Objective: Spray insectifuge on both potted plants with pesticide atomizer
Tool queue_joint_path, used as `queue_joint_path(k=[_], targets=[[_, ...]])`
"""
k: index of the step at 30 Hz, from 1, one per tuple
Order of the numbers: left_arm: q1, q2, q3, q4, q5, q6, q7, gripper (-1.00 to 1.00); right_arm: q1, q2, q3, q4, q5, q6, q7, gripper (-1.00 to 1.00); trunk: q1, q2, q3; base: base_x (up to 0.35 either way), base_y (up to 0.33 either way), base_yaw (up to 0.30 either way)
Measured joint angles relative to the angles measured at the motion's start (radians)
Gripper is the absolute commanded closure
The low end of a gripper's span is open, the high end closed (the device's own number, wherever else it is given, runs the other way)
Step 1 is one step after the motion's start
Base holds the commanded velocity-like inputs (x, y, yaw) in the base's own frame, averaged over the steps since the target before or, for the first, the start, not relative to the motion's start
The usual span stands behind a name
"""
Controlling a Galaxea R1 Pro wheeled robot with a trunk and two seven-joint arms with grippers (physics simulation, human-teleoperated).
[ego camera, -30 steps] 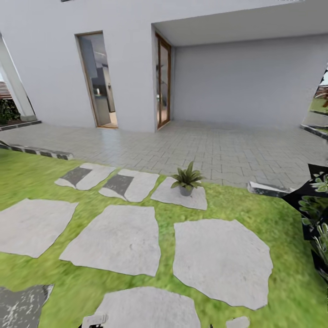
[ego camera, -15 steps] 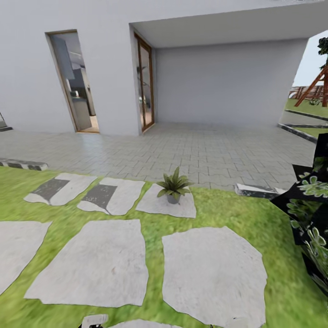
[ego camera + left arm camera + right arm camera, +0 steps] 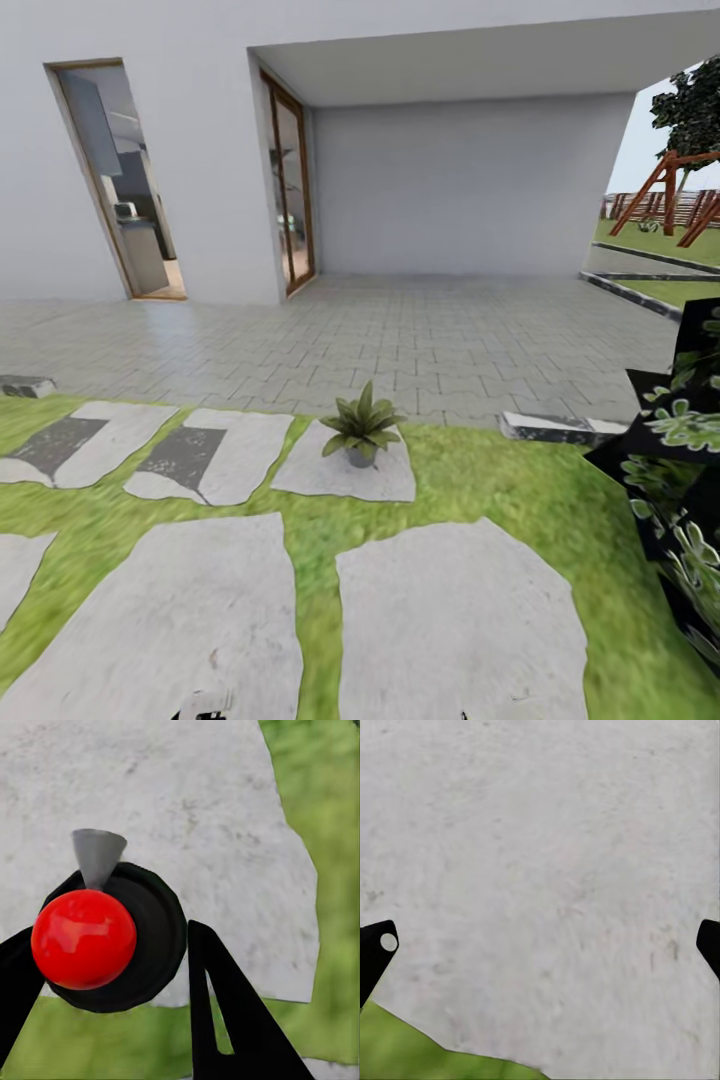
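While pointing down over a stepping stone (image 3: 187,802), the left gripper (image 3: 112,967) is clamping the pesticide atomizer (image 3: 112,937). One potted plant (image 3: 360,432) is sitting ahead at the lawn's (image 3: 500,480) edge. Right gripper (image 3: 540,945) is hanging spread, holding nothing.

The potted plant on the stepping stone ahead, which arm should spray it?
Left. The left gripper has its fingers shut on the pesticide atomizer, while the right gripper is open over bare stone. The potted plant sits ahead, near centre, so neither side looks favoured by position.
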Motion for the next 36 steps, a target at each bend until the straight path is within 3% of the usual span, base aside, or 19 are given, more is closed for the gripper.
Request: queue_joint_path(k=[21, 36], targets=[[0.0, 0.0, 0.0, 0.0, 0.0, 0.0, 0.0, 1.0, 0.0, 0.0, 0.0, 0.0, 0.0, 0.0, 0.0, -1.0, 0.0, 0.0, 0.0, 0.338, 0.0, -0.001], [0.0, 0.005, 0.004, -0.004, 0.0, 0.002, -0.001, 1.0, 0.0, 0.007, 0.003, 0.0, 0.002, 0.003, 0.004, -1.0, 0.0, 0.0, 0.009, 0.299, -0.031, -0.114]])
